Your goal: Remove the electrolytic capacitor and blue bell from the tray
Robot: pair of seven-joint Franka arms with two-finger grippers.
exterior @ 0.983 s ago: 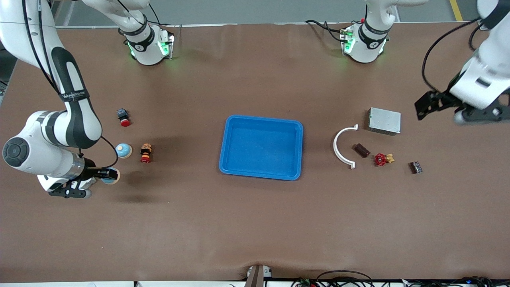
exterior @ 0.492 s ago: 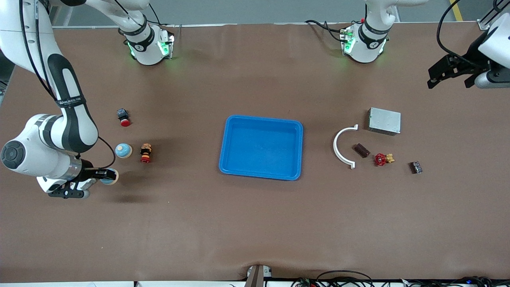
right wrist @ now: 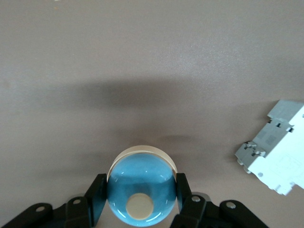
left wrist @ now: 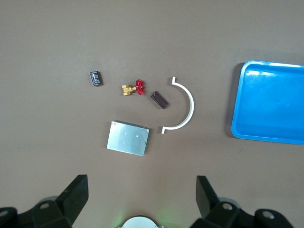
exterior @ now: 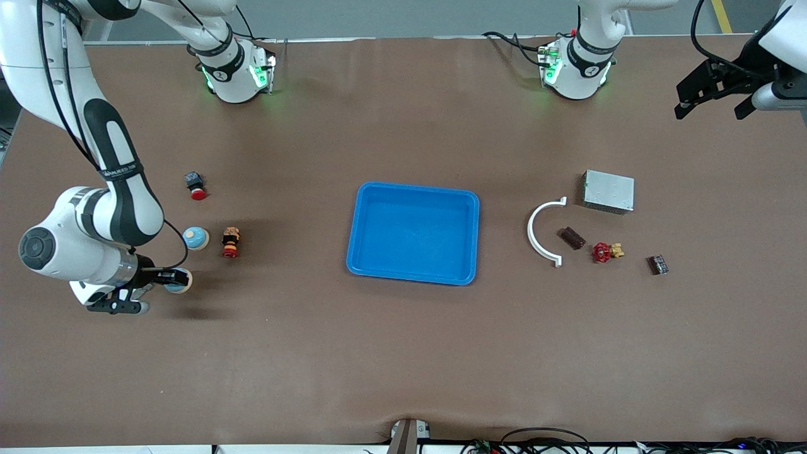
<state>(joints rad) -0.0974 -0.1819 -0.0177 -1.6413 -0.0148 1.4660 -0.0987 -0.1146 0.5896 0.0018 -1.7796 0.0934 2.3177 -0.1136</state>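
A blue dome bell with a cream rim hangs a little above the table at the right arm's end, with my right gripper shut on its sides. Another blue bell stands on the table beside it. The capacitor, a small dark brown block, lies at the left arm's end, inside the curve of a white arc piece. My left gripper hangs open and holds nothing, high over the table's edge at the left arm's end, above the bare cloth near a metal box.
A blue tray sits mid-table. A red-handled valve and a small black part lie near the capacitor. Two red-capped buttons stand near the bells. A white breaker lies close to the held bell.
My left arm swung up and away from the metal box toward the table's edge. The right arm shifted slightly toward the tray with the bell still held.
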